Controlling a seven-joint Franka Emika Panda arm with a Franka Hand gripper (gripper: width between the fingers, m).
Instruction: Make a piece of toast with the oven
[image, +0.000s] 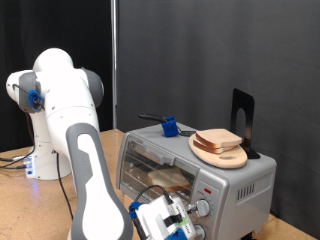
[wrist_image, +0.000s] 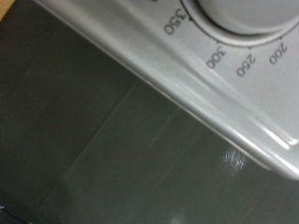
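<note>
The silver-grey oven (image: 245, 183) stands at the exterior view's lower right. A piece of toast (image: 170, 178) lies on the wire rack behind its glass door. My gripper (image: 181, 214) is at the oven's control panel, right against the lower round knob (image: 203, 208). The wrist view shows the oven's grey front (wrist_image: 112, 140), with the edge of a knob (wrist_image: 248, 11) and its dial marks 350, 300, 250 and 200 close up. No fingers show in the wrist view.
On the oven's top rests a round wooden plate (image: 219, 151) with two more bread slices (image: 221, 139), beside a blue-and-black object (image: 169, 126) and an upright black stand (image: 242, 115). The oven sits on a wooden table (image: 20, 195). Black curtains hang behind.
</note>
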